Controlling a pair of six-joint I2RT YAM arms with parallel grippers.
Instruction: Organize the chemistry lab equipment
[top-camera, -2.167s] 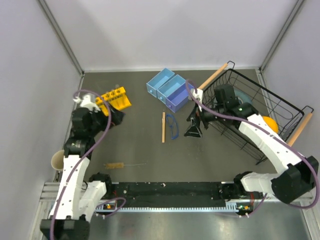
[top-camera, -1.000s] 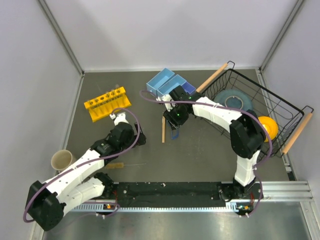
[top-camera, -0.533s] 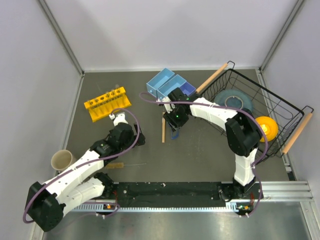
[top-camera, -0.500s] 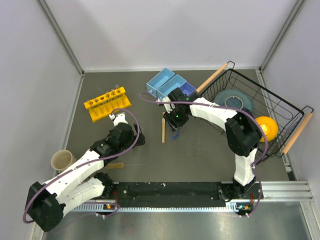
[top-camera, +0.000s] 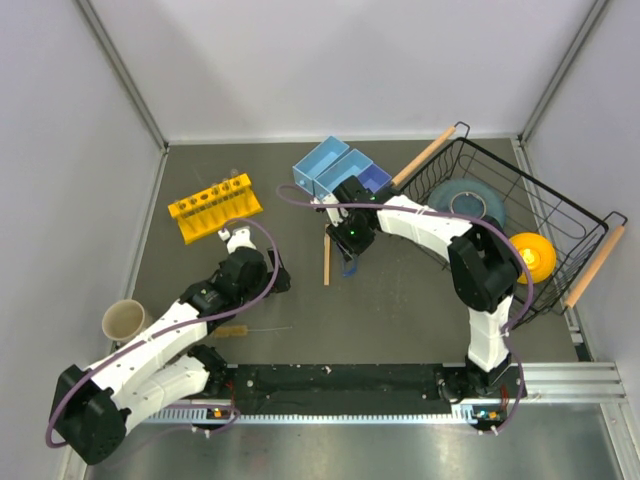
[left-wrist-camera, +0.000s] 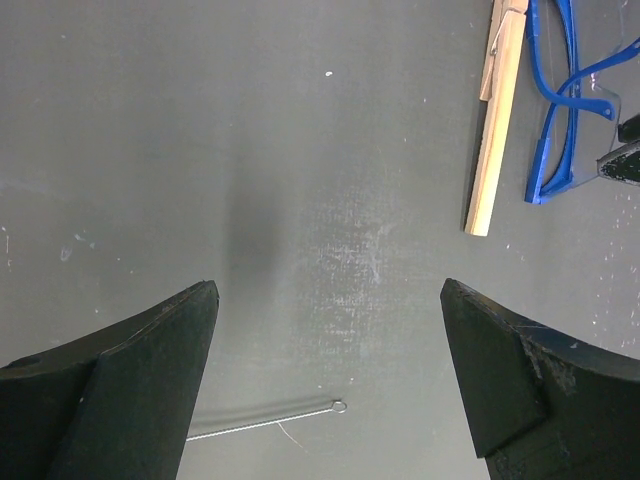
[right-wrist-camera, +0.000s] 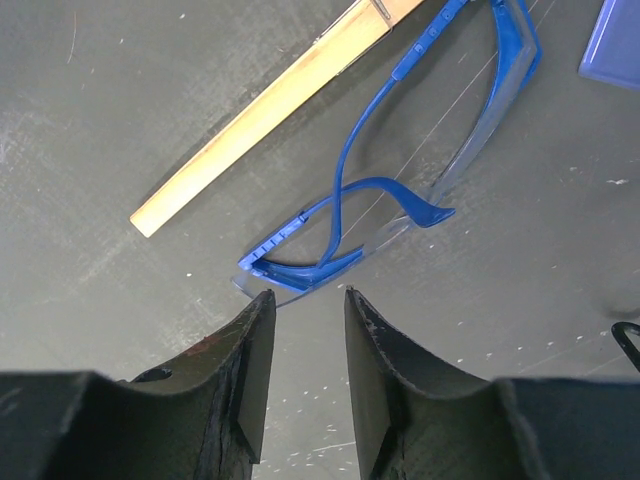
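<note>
The blue-framed safety glasses (right-wrist-camera: 400, 200) lie folded on the dark table, next to the flat wooden stick (right-wrist-camera: 270, 110). My right gripper (right-wrist-camera: 308, 293) hangs right over the near end of the glasses. Its jaws stand a narrow gap apart with nothing between them, their tips at the frame's corner. My left gripper (left-wrist-camera: 330, 290) is wide open over bare table, with the brush's wire loop (left-wrist-camera: 338, 406) below it. The tan bristle brush (top-camera: 238, 329) lies near the front. Thin clear tubes stand in a yellow rack (top-camera: 215, 207).
Three blue open boxes (top-camera: 335, 170) sit just behind the glasses. The black wire basket (top-camera: 500, 290) at the right holds a grey-blue plate (top-camera: 465, 200) and a yellow bowl (top-camera: 530, 255). A tan cup (top-camera: 125, 320) stands at the left edge.
The right gripper's jaws have narrowed over the glasses. The left arm has moved down and sideways, still wide open.
</note>
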